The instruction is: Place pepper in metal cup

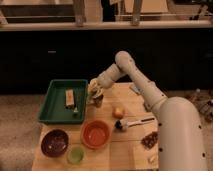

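Observation:
The small grey metal cup point(98, 101) stands on the wooden table point(125, 150) just right of the green tray point(56, 114). My gripper point(94, 90) hangs right over the cup's mouth, touching or almost touching it, with the arm reaching in from the right. A small greenish bit at the gripper's tip over the cup could be the pepper; I cannot tell whether it is held or lies in the cup.
The tray holds a wooden block point(69, 97) and a small item point(75, 110). An orange bowl point(96, 134), a dark purple bowl point(55, 142) and a light green cup point(76, 155) stand in front. A yellow fruit point(118, 112), a brush point(132, 122) and dark bits point(150, 140) lie to the right.

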`<state>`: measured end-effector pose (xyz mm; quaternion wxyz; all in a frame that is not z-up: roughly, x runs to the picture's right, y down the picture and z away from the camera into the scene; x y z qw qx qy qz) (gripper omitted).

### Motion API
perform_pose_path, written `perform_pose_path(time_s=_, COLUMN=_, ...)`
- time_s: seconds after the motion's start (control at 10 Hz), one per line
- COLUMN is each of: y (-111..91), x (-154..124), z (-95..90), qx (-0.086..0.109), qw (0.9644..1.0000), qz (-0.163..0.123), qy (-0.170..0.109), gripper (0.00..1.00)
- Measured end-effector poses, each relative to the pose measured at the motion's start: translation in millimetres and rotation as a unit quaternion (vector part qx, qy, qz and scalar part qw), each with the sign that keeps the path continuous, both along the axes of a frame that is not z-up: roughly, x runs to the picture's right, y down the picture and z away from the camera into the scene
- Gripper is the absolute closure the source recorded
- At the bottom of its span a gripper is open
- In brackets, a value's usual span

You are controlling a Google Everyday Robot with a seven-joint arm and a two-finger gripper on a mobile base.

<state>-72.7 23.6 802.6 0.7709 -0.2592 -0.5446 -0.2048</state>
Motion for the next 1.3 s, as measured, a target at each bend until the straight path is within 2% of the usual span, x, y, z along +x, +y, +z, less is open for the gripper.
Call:
perform_pose_path(time_s=0.3, y=9, x=-12, z=4.5, qx=-0.024, qw=0.9994, qz=-0.001, qy=-0.023, gripper=1.0)
perform_pose_path(time_s=0.6, y=13, x=-13, z=14.8, qx=-0.043, qw=0.9986, qz=0.007, qy=-0.029, gripper=1.0)
perform_pose_path(time_s=1.0, y=14, x=-6, z=26.8, qx=-0.056, qw=0.998, qz=0.016, qy=-0.023, gripper=1.0)
perform_pose_path(time_s=1.3, y=11, x=-2, z=32.6, qx=-0.058, qw=0.9979, qz=0.023, qy=-0.017, gripper=1.0)
